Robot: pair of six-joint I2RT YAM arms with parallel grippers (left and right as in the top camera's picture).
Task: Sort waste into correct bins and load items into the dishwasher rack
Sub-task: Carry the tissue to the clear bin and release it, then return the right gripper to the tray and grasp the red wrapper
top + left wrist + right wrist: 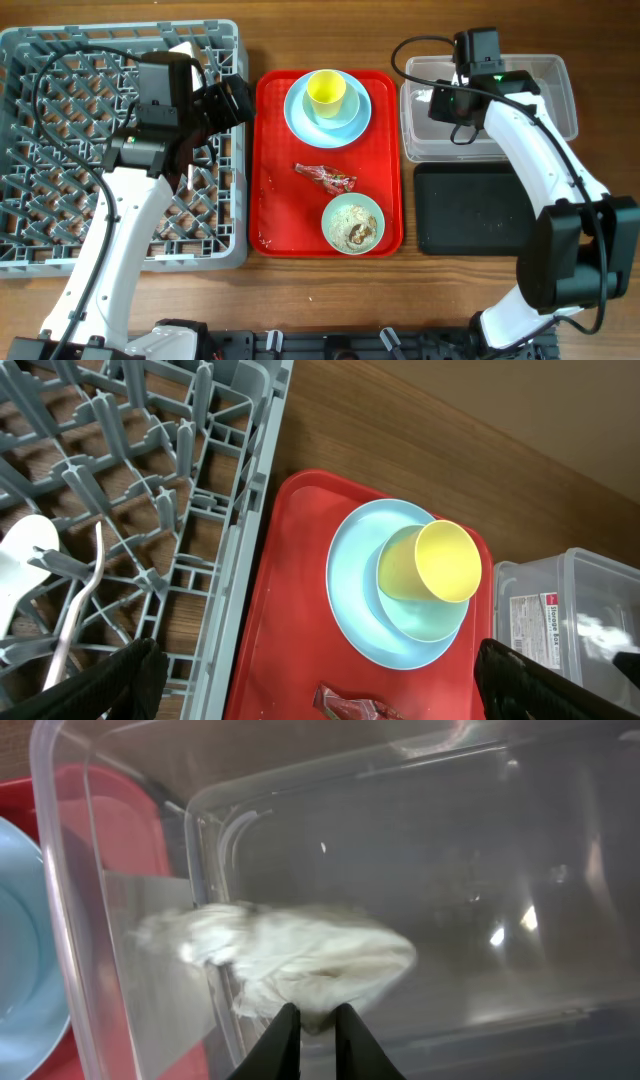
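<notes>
Wood-grain tabletop runs under everything, and from where I stand the right gripper is down inside the clear tub at the far right. Its two fingertips stand close, with only a thin slit between them. The lower edge of the crumpled white paper scrap sits right at that slit. The scrap is blurred in the wrist view, so I cannot tell whether it is pinched or only touching the tips. It is within the tub, near the wall that faces the red tray.

The left gripper hovers over the seam between the dishwasher rack and the red tray, its fingers spread wide with nothing between them. Under it, in the rack's lattice just inside the wall, lies white plastic cutlery (a slim pale handle runs beside the broad white piece).

At the far end of the red tray sits the pale blue plate, with a mint bowl on it and the yellow cup in the bowl. Mid-tray lies the red wrapper. At the near end a second bowl holds the beige crumbs. The black tray is to the right of the red tray, just beside the tub and nearer me than it.
</notes>
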